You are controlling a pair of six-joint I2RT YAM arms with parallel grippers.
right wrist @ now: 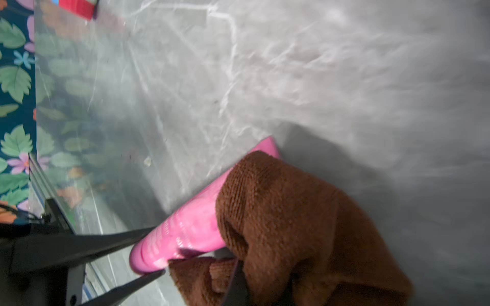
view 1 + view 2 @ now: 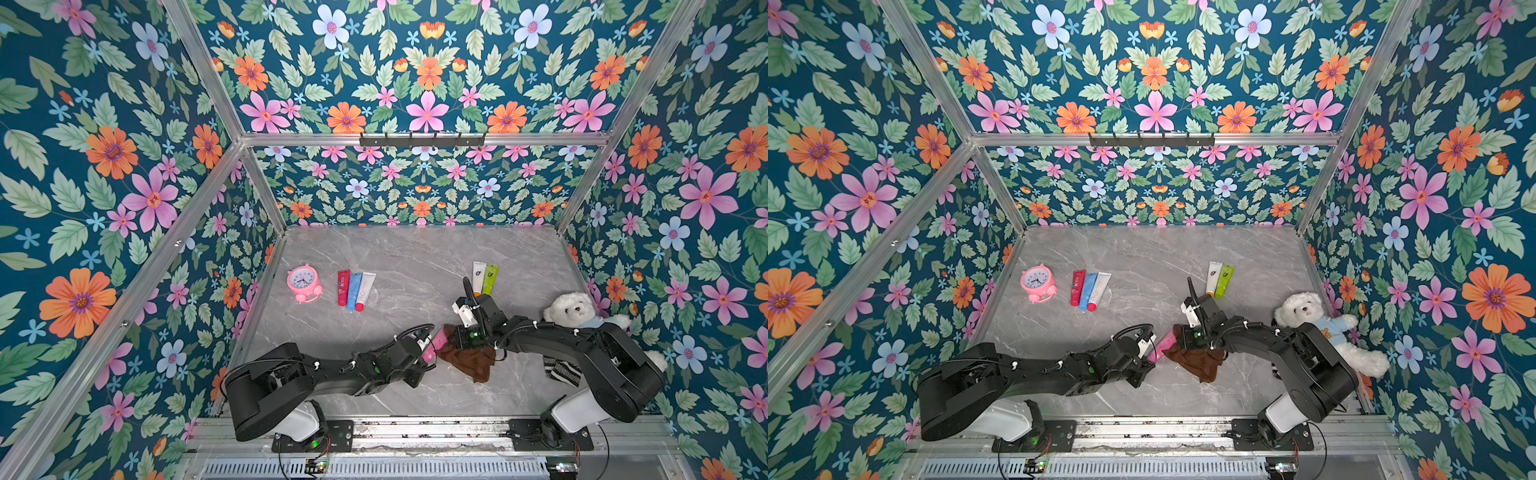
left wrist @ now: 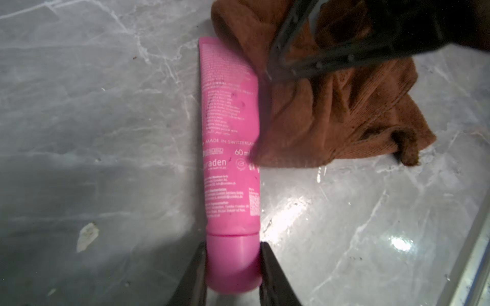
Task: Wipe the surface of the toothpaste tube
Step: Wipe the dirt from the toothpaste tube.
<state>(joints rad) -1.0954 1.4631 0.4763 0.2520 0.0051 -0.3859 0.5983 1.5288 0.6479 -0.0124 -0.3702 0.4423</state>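
Pink toothpaste tube (image 3: 229, 137) lies flat on the marble counter (image 3: 92, 106). Its cap (image 3: 233, 275) is pinched between the fingers of the left tool (image 3: 232, 247), and its body runs straight out ahead of that tool. At the far end the right tool (image 3: 273, 66) is pressed together on a bunched brown cloth (image 3: 331, 114).

The cloth drapes over only the tube's far end and the flank nearest the right tool. A stroke from here could rub mostly counter and miss the printed face closer to the left tool. The hold is on the rounded cap alone, so a hard sideways push from the cloth could swing the tube about the left tool or squeeze the cap out of it. The two tools are near each other, and a wipe drawn toward the cap risks a knock. The cloth could also pick up a pale flake (image 3: 87, 235) lying off to one side of the left tool.

The tube's underside and its covered end are hidden. In the right wrist view the right tool's tips are buried in the fabric. I cannot tell whether the cloth presses on the tube or merely leans against it. In both top views the arms leave only a sliver of pink visible. Small dark specks (image 3: 234, 94) mark the tube, but whether they are dirt or dents is unclear.
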